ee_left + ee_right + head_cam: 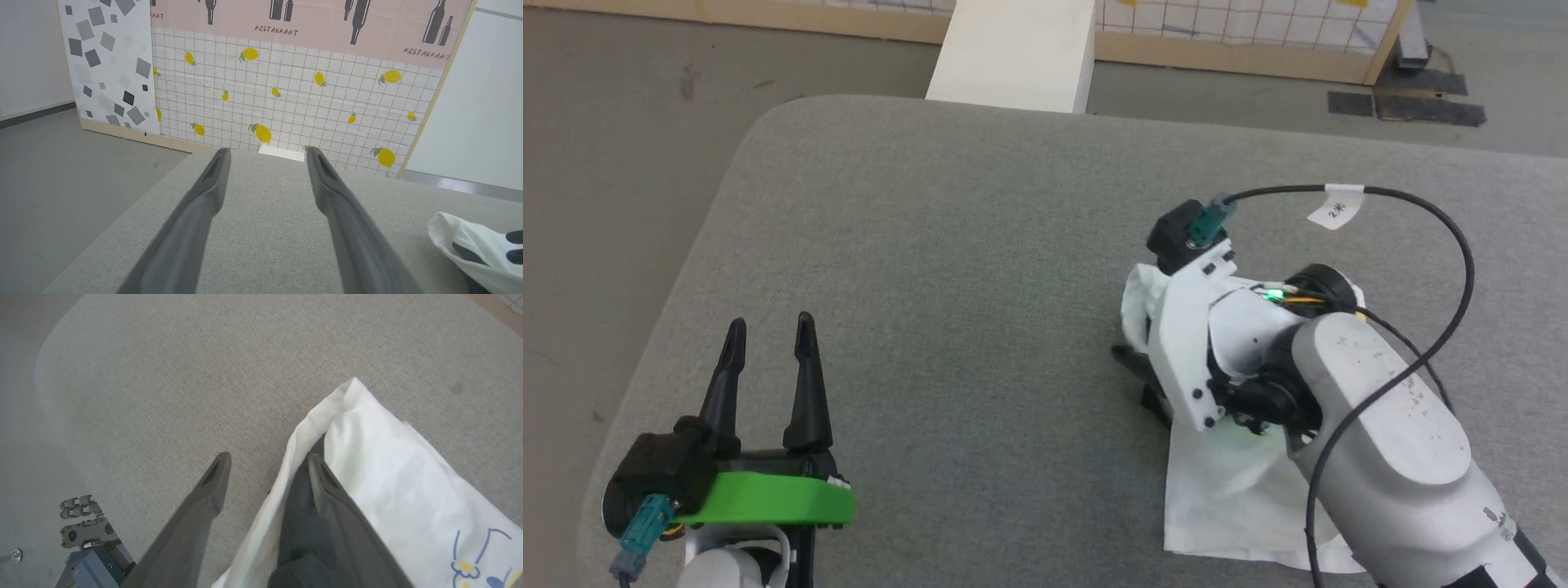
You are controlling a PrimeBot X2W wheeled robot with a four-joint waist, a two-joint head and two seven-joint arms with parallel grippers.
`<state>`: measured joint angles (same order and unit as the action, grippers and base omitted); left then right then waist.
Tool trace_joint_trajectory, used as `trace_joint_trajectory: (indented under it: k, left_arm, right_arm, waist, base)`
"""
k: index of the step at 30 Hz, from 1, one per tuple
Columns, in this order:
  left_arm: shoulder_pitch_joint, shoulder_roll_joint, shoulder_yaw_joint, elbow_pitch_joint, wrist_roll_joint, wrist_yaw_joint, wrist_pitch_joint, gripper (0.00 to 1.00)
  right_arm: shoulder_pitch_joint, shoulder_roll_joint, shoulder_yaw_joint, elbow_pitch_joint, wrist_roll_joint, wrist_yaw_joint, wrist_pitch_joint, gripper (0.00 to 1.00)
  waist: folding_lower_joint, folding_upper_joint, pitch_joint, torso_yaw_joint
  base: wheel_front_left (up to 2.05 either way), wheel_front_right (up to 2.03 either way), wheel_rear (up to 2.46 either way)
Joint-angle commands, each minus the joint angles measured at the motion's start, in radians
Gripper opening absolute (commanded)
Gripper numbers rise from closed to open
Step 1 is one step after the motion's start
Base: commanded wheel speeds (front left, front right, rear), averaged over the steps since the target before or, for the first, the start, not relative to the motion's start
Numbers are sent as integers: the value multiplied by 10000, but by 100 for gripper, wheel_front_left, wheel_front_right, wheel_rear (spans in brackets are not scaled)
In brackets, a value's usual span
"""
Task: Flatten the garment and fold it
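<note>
Lying folded under the spread right hand (267, 456), the garment (388, 477), edge between fingers (204, 498).

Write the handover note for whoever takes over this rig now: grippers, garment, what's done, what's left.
Left gripper: open, empty, over the grey table, apart from the garment.
Right gripper: open; one finger tucked inside the garment's fold, the other outside it.
Done: garment lies folded into a compact white bundle, on the table's right side.
Left: probably ease the right finger out, then check the fold lies flat.
</note>
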<state>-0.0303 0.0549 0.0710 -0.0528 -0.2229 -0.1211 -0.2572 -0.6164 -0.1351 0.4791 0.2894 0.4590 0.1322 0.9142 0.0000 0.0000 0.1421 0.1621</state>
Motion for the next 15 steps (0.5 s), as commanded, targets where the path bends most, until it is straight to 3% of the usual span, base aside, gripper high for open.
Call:
trace_joint_trajectory:
  k: [1, 8, 15]
  left_arm:
    - [114, -45, -23, -34, -35, 49, -45, 100]
    - [310, -46, 66, -161, 129, 75, -45, 100]
    - [513, -46, 188, -376, 225, 110, -45, 100]
  right_arm:
    - [-146, 44, 107, -151, 177, -15, -97, 100]
    - [-161, 20, -168, -913, 368, -15, -909, 100]
    - [658, -244, -2144, -1257, -657, -15, -1755, 100]
  waist:
    - [0, 0, -158, -162]
    - [0, 0, -513, -617]
    - [0, 0, -680, -1114]
  base:
    - [0, 0, 0]
    - [0, 0, 0]
    - [0, 0, 0]
